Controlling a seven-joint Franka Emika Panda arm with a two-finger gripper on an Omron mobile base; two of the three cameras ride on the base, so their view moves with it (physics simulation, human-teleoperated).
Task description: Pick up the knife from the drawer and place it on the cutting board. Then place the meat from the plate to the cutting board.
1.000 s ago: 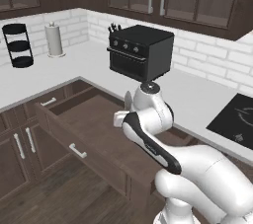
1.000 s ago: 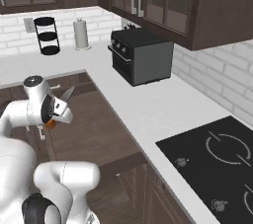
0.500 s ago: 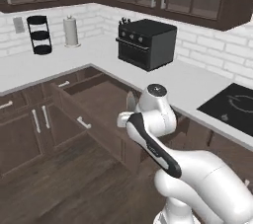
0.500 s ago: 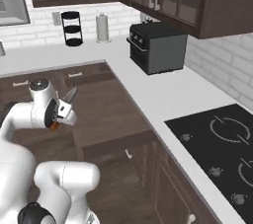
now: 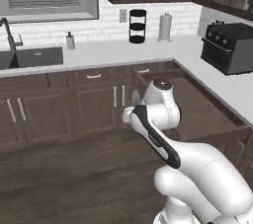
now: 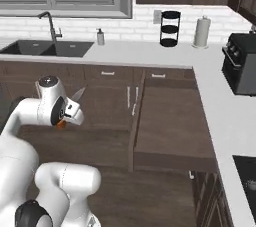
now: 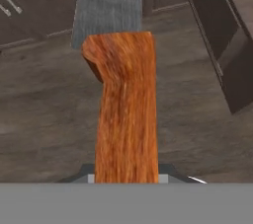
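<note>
My gripper (image 6: 67, 113) is shut on the knife (image 7: 126, 119) and holds it over the wooden floor, left of the open drawer (image 6: 170, 121). The orange-brown handle runs up the middle of the hand view and the silver blade (image 7: 108, 6) points away toward the cabinet fronts. From the right base view the blade (image 6: 78, 93) sticks up and right from the hand. In the left base view the arm covers most of the hand; a sliver of blade (image 5: 135, 97) shows beside it, and the drawer (image 5: 197, 104) stands pulled out to the right. The cutting board, meat and plate are out of view.
A sink (image 6: 47, 48) with a faucet (image 6: 50, 23) sits in the left counter. A soap dispenser (image 6: 100, 36), a black tiered rack (image 6: 170, 29) and a paper towel roll (image 6: 202, 32) stand along the back wall. A black toaster oven (image 6: 242, 68) is at the right.
Both base views have swung left, bringing the sink and window into sight: the base has turned. The knife stays held in the shut gripper.
</note>
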